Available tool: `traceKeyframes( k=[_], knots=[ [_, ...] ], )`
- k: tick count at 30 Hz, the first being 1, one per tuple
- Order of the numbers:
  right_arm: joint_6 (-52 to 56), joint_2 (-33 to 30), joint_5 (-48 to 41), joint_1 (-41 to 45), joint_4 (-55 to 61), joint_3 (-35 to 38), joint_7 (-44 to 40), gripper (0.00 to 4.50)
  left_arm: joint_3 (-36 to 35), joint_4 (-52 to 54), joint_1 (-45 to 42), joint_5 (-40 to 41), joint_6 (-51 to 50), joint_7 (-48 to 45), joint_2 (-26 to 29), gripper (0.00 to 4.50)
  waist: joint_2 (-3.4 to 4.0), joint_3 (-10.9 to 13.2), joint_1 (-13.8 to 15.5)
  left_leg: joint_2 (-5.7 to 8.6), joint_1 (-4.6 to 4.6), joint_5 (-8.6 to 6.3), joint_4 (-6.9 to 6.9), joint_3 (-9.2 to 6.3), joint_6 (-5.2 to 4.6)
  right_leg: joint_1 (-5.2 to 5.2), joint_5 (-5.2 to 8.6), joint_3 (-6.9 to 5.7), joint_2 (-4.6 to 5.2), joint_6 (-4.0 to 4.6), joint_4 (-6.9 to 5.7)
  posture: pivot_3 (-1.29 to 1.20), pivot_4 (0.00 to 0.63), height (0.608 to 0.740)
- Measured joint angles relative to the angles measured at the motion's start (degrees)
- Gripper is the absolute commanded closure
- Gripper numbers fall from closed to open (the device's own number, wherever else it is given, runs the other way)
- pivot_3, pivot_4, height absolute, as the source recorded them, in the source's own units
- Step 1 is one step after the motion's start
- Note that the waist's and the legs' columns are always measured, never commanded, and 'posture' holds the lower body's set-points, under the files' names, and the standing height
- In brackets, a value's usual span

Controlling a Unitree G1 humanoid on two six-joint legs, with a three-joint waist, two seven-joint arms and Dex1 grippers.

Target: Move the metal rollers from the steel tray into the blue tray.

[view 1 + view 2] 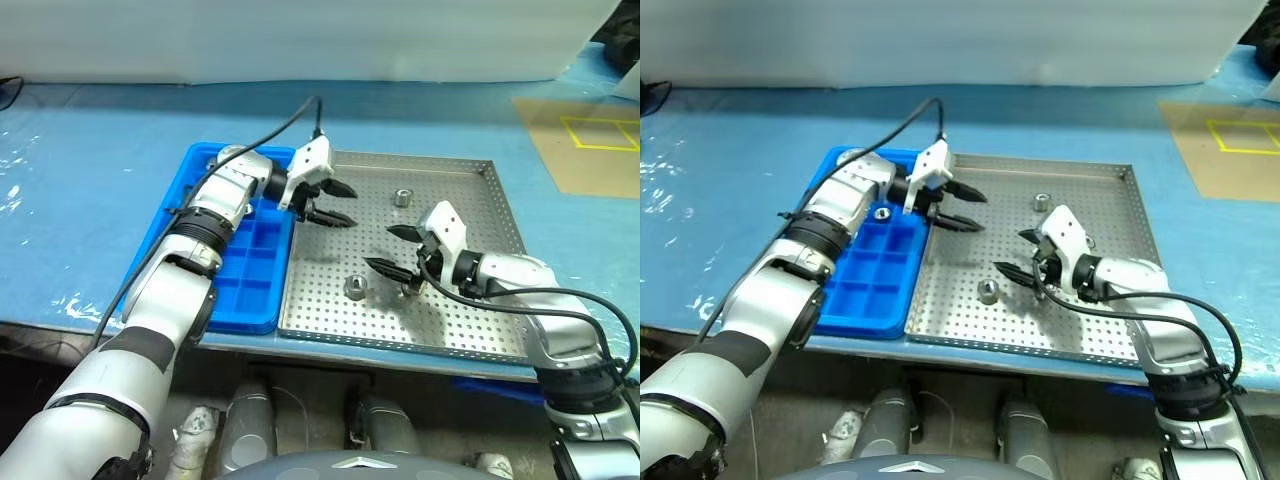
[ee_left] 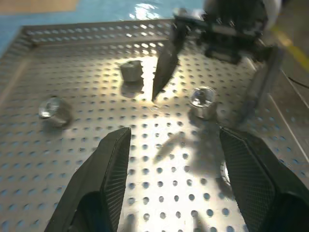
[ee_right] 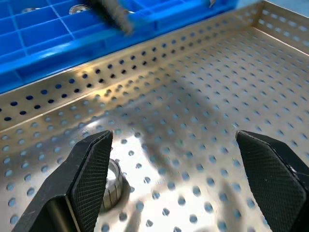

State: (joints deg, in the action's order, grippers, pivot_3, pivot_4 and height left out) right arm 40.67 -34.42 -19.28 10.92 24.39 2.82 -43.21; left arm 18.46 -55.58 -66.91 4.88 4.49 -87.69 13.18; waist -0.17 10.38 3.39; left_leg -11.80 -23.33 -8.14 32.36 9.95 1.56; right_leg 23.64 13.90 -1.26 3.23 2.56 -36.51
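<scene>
I judge the metal rollers small, rigid, smooth and prone to rolling; I would pinch each across its curved sides. In the blue tray [image 1: 868,290] at left, one roller [image 1: 881,212] already sits in a far compartment. The left gripper [image 1: 334,202] hangs half open and empty over the steel tray [image 1: 470,330], well left of the far roller [image 1: 402,197]. Right gripper [image 1: 397,251] is wide, empty, with the near roller [image 1: 355,287] just to its left.

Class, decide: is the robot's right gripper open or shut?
Open. The right gripper has black fingers spread wide over the steel tray, holding nothing.
</scene>
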Motion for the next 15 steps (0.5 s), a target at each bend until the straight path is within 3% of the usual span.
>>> traceKeyframes(
  k=[7, 15],
  knots=[
    [5.2, -1.3, -3.5, -7.9, 10.3, 5.7, 4.2, 0.28, 6.1, -7.9, -0.6, -6.6, 13.0, -4.5, -1.8, 1.45, 0.03, 0.0, -2.1, 0.02, 0.34, -0.28, -0.04, -0.01, -0.47, -0.73, -0.05, -0.01, 0.05, -0.06, 0.81, -0.51, 0.150, 0.740],
    [9.2, -1.4, -6.8, -12.6, 17.7, 7.1, 7.6, 0.28, 5.4, -12.0, -0.8, -9.5, 17.0, -4.3, -6.1, 1.45, 0.04, 0.0, -2.8, -0.01, 0.34, -0.52, 0.15, 0.07, -0.87, -0.97, -0.11, 0.05, 0.24, -0.16, 1.09, -0.54, 0.150, 0.740]
  ],
)
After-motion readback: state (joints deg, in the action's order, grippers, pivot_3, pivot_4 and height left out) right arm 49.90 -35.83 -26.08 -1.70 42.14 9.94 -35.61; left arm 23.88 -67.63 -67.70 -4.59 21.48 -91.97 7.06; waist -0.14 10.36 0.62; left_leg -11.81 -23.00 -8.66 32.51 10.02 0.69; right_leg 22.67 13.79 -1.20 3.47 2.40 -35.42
